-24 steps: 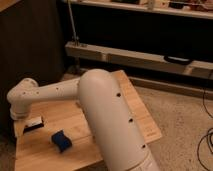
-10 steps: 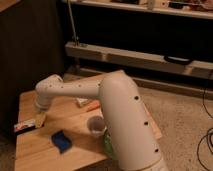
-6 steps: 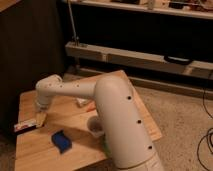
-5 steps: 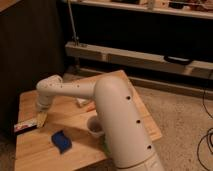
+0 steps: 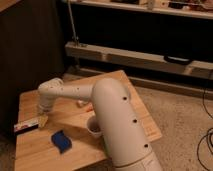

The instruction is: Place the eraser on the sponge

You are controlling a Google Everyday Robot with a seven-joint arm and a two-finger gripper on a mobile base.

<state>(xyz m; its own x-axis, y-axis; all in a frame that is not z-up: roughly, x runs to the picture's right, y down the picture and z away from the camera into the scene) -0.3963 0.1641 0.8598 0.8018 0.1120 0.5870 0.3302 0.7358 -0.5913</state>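
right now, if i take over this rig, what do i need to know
The gripper is low over the left side of the wooden table, at the right end of the long narrow black-sided, white-topped eraser; its grip cannot be made out.
The eraser lies flat near the table's left edge.
The thick deep-blue soft sponge sits nearer the front, apart from the eraser, with nothing on it.
Done: the approach only.
Left: grasp, lift, carry, and set the eraser on the sponge.

A pale wooden table [image 5: 30, 150] fills the lower left and stands on a speckled grey floor [image 5: 180, 115] that spreads to the right. A dark panel [image 5: 30, 45] covers the upper left. Behind, a pale beam [image 5: 130, 56] crosses mid-frame under a high shelf [image 5: 150, 9]. The light is dim and warm. The gripper [image 5: 44, 120] hangs over the table's left part.
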